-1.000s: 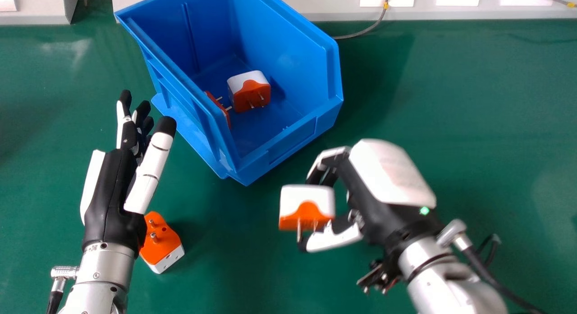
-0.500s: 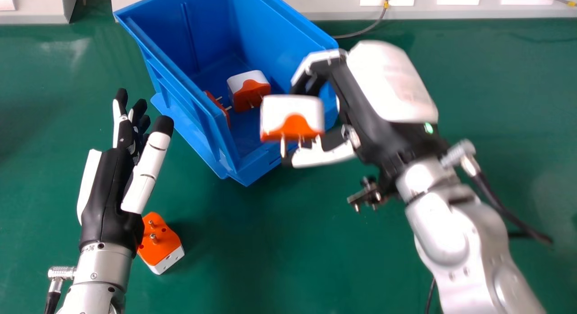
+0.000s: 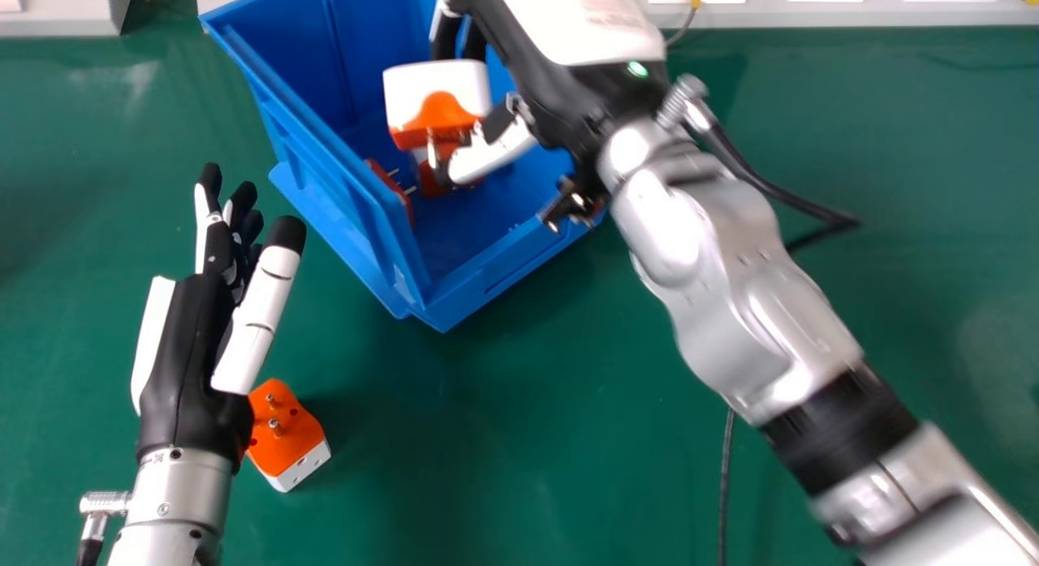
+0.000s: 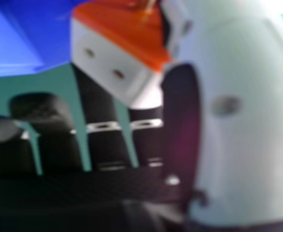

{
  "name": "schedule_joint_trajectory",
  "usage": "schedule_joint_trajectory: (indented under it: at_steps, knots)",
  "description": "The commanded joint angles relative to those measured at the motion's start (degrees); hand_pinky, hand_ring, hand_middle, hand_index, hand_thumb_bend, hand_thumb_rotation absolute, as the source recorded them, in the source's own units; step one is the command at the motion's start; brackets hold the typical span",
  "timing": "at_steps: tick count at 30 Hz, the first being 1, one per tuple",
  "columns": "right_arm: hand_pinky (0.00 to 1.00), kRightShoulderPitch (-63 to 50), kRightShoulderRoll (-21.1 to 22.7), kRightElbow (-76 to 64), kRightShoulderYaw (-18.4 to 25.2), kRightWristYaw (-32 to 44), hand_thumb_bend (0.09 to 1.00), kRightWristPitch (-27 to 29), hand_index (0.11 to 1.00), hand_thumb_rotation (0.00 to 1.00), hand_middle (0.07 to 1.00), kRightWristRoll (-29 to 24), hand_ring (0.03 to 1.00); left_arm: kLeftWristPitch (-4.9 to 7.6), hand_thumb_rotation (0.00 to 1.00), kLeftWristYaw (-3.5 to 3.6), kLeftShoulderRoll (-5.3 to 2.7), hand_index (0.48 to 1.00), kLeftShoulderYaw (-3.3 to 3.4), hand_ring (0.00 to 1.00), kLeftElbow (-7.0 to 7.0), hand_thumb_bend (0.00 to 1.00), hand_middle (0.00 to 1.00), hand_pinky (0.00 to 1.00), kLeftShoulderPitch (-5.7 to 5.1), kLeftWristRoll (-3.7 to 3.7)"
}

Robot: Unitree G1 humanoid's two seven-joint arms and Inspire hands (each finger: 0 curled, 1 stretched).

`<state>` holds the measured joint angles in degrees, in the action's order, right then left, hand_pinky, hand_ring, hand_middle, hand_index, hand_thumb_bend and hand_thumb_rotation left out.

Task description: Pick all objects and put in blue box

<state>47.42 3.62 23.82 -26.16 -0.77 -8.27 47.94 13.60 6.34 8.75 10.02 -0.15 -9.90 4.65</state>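
Observation:
My right hand (image 3: 560, 71) is above the blue box (image 3: 365, 196), shut on a white and orange plug adapter (image 3: 434, 95). In the right hand view, the adapter (image 4: 117, 58) is pinched between the thumb and fingers of my right hand (image 4: 103, 140), with part of the box (image 4: 30, 38) beyond. Inside the box lie an adapter (image 3: 432, 179), partly hidden behind the held one, and another (image 3: 392, 188) against the left wall. My left hand (image 3: 199, 347) is open over the table, its wrist partly covering an orange and white adapter (image 3: 288, 436) lying prongs up.
The green table (image 3: 487, 452) spreads around the box. Wall sockets and a grey panel (image 3: 860, 14) run along the back edge. A black cable (image 3: 725, 485) hangs beneath my right forearm.
My right hand has moved forward and to the left with its adapter, from in front of the box to above it. The left hand has shifted slightly left.

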Motion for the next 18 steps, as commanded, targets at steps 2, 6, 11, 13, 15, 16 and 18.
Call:
schedule_joint_trajectory:
  at_steps: [2,6,11,13,15,16,18]
  knots:
    - [0.05,9.81,-4.03,12.33,-0.97,-3.55,0.487,0.4,0.474,0.14,0.209,-0.31,0.105,0.9,0.81,-0.08,-0.24,1.0,0.13,1.0,-1.33,0.63,1.0,1.0,-0.51,0.24]
    - [0.07,17.02,-7.29,25.53,-1.37,-5.08,0.489,2.15,0.479,0.14,0.239,-2.09,0.126,0.41,0.81,-0.37,-0.67,1.0,-0.06,1.0,-2.52,0.64,1.0,1.0,-1.36,0.09]
    - [0.08,22.63,-9.9,36.52,-3.1,-6.58,0.501,3.76,0.483,0.12,0.241,-2.67,0.135,-0.64,0.81,-0.48,-1.15,1.0,-0.24,1.0,-4.11,0.64,1.0,1.0,-2.02,0.22]
    - [0.08,23.61,-10.51,38.97,-4.32,-7.65,0.501,4.03,0.483,0.12,0.241,-2.12,0.135,-0.92,0.81,-0.49,-1.17,1.0,-0.3,1.0,-4.53,0.64,1.0,1.0,-2.17,0.08]
    - [0.08,24.43,-10.96,40.97,-5.77,-8.93,0.505,3.91,0.483,0.1,0.287,-1.42,0.139,-0.9,0.81,-0.49,-1.12,1.0,-0.33,1.0,-4.94,0.64,1.0,1.0,-2.4,-0.12]
    - [0.08,24.88,-11.2,42.0,-6.52,-9.49,0.505,3.76,0.483,0.1,0.287,-1.08,0.139,-0.83,0.81,-0.5,-1.1,1.0,-0.34,1.0,-5.06,0.64,1.0,1.0,-2.47,-0.23]
    - [0.08,25.71,-11.59,43.72,-7.73,-10.1,0.511,3.39,0.48,0.06,0.328,-0.76,0.132,-0.64,0.81,-0.57,-1.12,1.0,-0.42,1.0,-5.18,0.65,1.0,1.0,-2.59,-0.48]
